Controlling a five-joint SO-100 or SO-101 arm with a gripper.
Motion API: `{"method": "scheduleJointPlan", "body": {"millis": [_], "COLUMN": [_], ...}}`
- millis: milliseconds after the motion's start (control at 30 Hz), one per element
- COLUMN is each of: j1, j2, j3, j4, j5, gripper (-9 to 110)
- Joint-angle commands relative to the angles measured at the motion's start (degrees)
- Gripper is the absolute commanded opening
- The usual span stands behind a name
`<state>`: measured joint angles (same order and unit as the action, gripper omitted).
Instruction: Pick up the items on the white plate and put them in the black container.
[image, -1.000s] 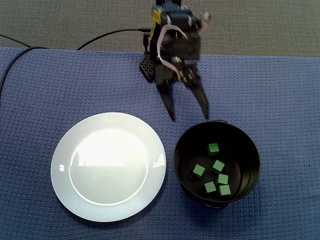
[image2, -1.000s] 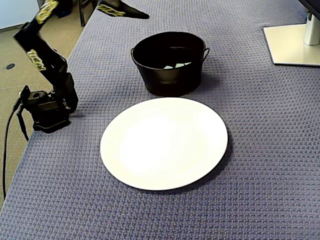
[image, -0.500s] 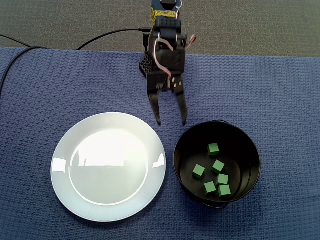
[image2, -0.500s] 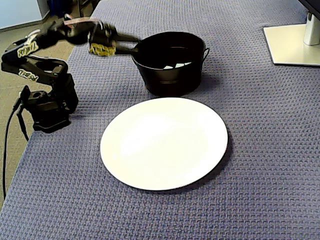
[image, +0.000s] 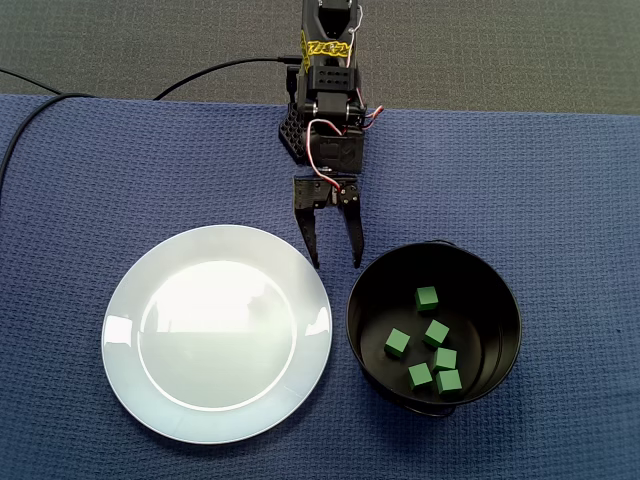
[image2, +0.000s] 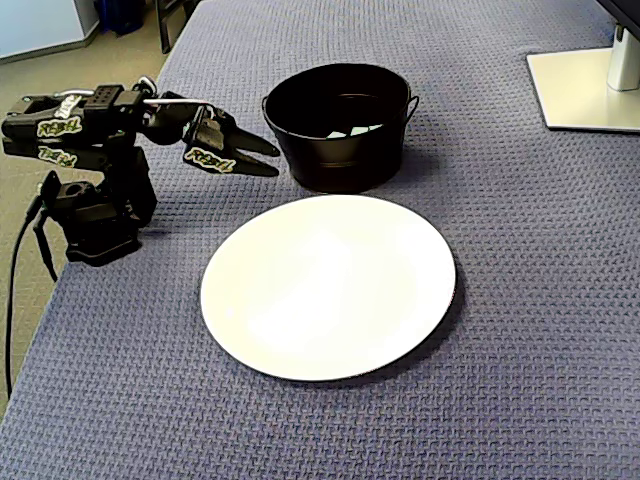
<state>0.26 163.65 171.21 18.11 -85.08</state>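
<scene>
The white plate (image: 217, 332) (image2: 330, 284) lies bare in both fixed views, with nothing on it. To its right in a fixed view stands the black container (image: 434, 325), holding several green cubes (image: 436, 332); in another fixed view the container (image2: 340, 125) sits behind the plate and only a glimpse of green shows inside. My gripper (image: 337, 264) (image2: 274, 159) is open and holds nothing. It hangs low over the cloth between the plate's rim and the container's rim, fingertips pointing away from the arm's base.
The arm's base (image2: 92, 225) stands at the edge of the blue woven cloth (image: 560, 190). A black cable (image: 70, 100) runs along the table's far left. A white monitor foot (image2: 585, 85) occupies one corner.
The arm has folded down from high up beside the container's rim. The gripper has swung toward the gap between plate and container, and its fingers have narrowed but stay open.
</scene>
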Motion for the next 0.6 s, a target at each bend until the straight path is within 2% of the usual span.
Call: {"method": "scheduleJointPlan", "body": {"millis": [0, 400, 567], "j1": [2.11, 7.03, 1.41], "j2": [1.85, 7.82, 7.65], "j3": [0.35, 0.35, 0.35], "j4": [-1.93, 6.86, 7.56], "j5": [0.26, 5.01, 6.94], "gripper": [16, 17, 15]}}
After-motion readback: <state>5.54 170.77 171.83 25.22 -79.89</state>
